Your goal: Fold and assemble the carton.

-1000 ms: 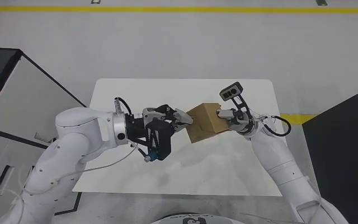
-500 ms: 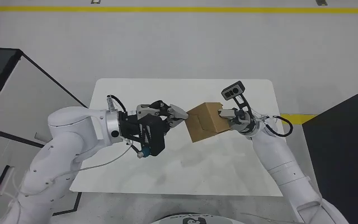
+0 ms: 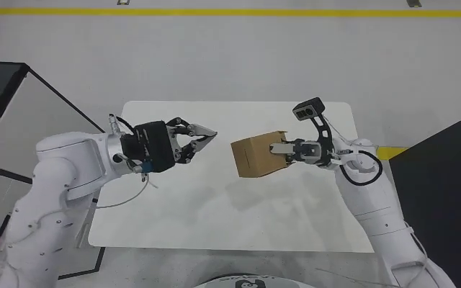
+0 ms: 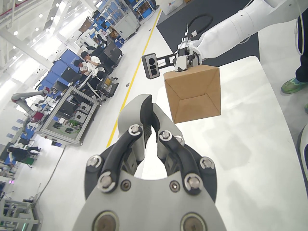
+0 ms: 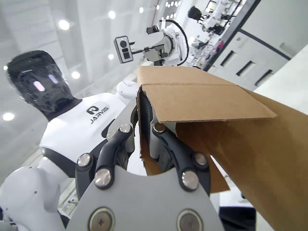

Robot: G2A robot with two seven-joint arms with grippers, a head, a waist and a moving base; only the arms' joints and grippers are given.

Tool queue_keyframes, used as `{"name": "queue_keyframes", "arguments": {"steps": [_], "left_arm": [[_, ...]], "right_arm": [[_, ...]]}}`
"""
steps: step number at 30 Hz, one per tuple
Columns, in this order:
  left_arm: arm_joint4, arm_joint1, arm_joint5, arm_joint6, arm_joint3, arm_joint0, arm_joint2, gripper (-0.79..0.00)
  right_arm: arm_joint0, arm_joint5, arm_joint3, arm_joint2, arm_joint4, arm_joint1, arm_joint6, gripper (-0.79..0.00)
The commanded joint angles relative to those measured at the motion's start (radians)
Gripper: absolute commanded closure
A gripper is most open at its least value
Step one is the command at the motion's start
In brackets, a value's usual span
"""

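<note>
A brown carton hangs above the middle of the white table, its folded end turned toward the left arm. My right gripper is shut on a wall at the carton's right end; in the right wrist view the fingers pinch the cardboard edge. My left gripper sits over the table's left half, apart from the carton, its fingers shut on nothing.
A black-framed glass panel stands off the table's left side. A dark mat lies on the floor to the right. A yellow line runs across the floor behind. Bare table surface lies in front of both arms.
My left gripper has moved off from the carton's left end and drawn back to the left. My right gripper has kept its hold and swung the carton level.
</note>
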Motion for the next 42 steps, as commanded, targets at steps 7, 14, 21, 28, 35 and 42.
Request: {"name": "queue_keyframes", "arguments": {"steps": [7,14,21,28,35,42], "left_arm": [[-0.068,0.008,-0.03,-0.09,-0.055,0.015,0.008,-0.785],[-0.086,0.005,-0.024,-0.075,0.005,-0.024,0.044,-0.785],[-0.179,0.029,-0.053,-0.051,0.062,0.06,-0.104,-0.785],[-0.226,0.069,-0.053,-0.024,0.073,0.156,-0.196,-0.785],[-0.225,0.104,-0.053,0.008,0.086,0.212,-0.236,-0.785],[-0.225,0.104,-0.053,0.008,0.086,0.212,-0.236,-0.785]], "right_arm": [[-0.001,-0.016,-0.047,0.008,-0.08,0.007,-0.016,0.0],[0.001,-0.019,-0.057,0.009,-0.102,0.008,-0.025,0.0],[0.071,-0.027,-0.19,0.034,-0.472,0.03,-0.027,0.0],[0.164,-0.028,-0.273,-0.017,-0.732,0.045,-0.028,0.0],[0.199,-0.042,-0.283,-0.056,-0.777,0.051,-0.042,0.0],[0.199,-0.042,-0.283,-0.056,-0.777,0.051,-0.042,0.0]]}}
